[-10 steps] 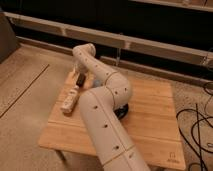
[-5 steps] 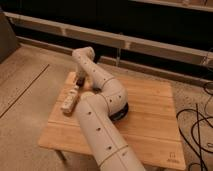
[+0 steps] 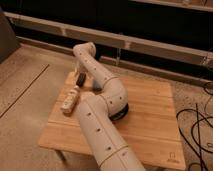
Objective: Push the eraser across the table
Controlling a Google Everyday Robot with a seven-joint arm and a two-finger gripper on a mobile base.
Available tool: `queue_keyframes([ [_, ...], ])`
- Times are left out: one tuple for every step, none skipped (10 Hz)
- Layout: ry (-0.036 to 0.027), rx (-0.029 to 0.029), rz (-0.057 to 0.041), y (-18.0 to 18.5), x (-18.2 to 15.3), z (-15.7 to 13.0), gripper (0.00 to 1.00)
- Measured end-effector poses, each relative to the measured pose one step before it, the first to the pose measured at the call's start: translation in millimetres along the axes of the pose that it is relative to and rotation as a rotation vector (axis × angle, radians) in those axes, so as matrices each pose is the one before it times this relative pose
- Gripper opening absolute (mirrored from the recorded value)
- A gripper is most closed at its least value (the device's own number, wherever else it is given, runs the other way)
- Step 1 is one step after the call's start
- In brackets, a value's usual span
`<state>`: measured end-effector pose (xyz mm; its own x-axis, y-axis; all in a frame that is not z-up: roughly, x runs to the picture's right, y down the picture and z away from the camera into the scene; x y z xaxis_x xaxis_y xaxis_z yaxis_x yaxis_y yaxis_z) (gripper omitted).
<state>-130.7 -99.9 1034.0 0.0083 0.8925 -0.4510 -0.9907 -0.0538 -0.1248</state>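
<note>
Hand (image 3: 79, 71) hangs over far-left part of tabletop (image 3: 150, 115); open or closed, cannot tell. Eraser (image 3: 80, 79), small dark block, directly under hand near far-left corner; contact unclear. Cream bottle-like object (image 3: 70, 100) lies just nearer, by left edge. Black bowl (image 3: 121, 113) mid-tabletop, mostly hidden behind arm's elbow.

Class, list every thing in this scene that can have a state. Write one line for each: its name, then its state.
gripper: low over the table's far left corner, at the eraser.
eraser: flat on the table just below the gripper; contact unclear.
cream-white bottle: lying on its side near the left edge, apart from the eraser.
black bowl: on the table, mostly hidden behind the arm.
table: standing level.
</note>
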Motion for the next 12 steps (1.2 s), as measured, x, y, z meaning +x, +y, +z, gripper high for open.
queue_keyframes([
  [0.011,0.03137,0.01106,-6.78,3.48,2.07,0.39],
  [0.01514,0.04848,0.01517,-8.69,5.21,3.57,0.27],
  [0.01457,0.04012,0.00869,-4.76,5.42,4.21,0.15],
  [0.01398,0.02748,0.00182,-0.83,5.37,4.12,0.05],
  [0.01331,0.02238,-0.00254,1.98,5.5,4.25,0.0],
  [0.0145,0.01621,-0.00415,2.43,5.79,5.36,0.0],
  [0.01564,0.01719,-0.00823,3.26,6.48,6.79,0.0],
  [0.00664,0.00908,-0.00838,3.32,3.36,4.32,0.0],
  [0.00078,0.01072,-0.02373,6.93,2.68,5.09,0.0],
  [-0.01062,-0.00081,-0.0236,6.03,-1.5,1.69,0.0],
  [-0.02185,-0.01012,-0.02973,8.71,-4.63,0.03,0.0],
  [-0.03408,-0.01926,-0.03469,10.38,-8.55,-3.58,0.0],
])
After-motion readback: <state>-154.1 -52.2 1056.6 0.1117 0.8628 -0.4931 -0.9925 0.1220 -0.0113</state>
